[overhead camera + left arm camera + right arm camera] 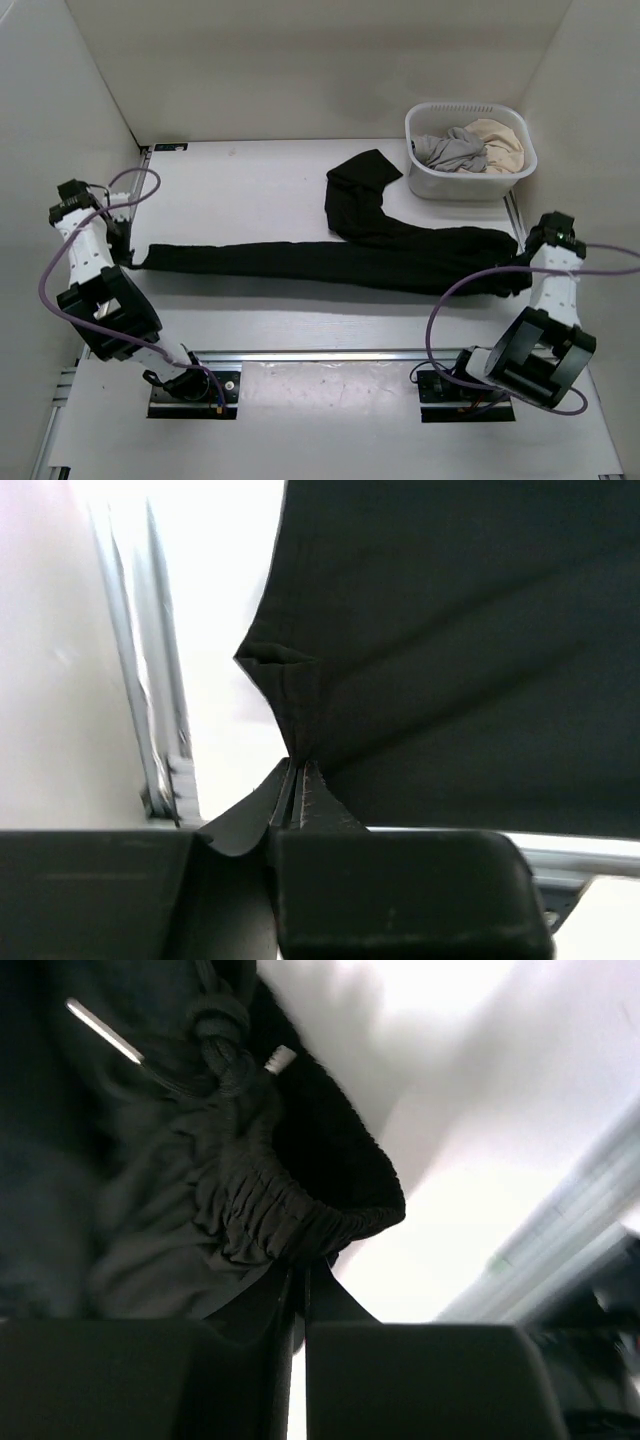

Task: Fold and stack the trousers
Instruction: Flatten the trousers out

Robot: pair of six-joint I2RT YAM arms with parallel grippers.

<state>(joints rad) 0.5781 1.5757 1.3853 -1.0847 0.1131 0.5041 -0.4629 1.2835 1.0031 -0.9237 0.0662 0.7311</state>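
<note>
White table (250, 190) carries the black trousers (330, 262) stretched side to side, one leg bent back toward the basket (425, 182); left gripper (297, 780) pinches a leg hem; right gripper (300, 1278) is clamped on the gathered waistband.

Trousers (330, 262) span the table (240, 190) side to side, one leg bent back toward the basket (455, 185) at far right. Open tabletop lies far-left and along the near edge. Walls (60, 100) close both sides.
</note>
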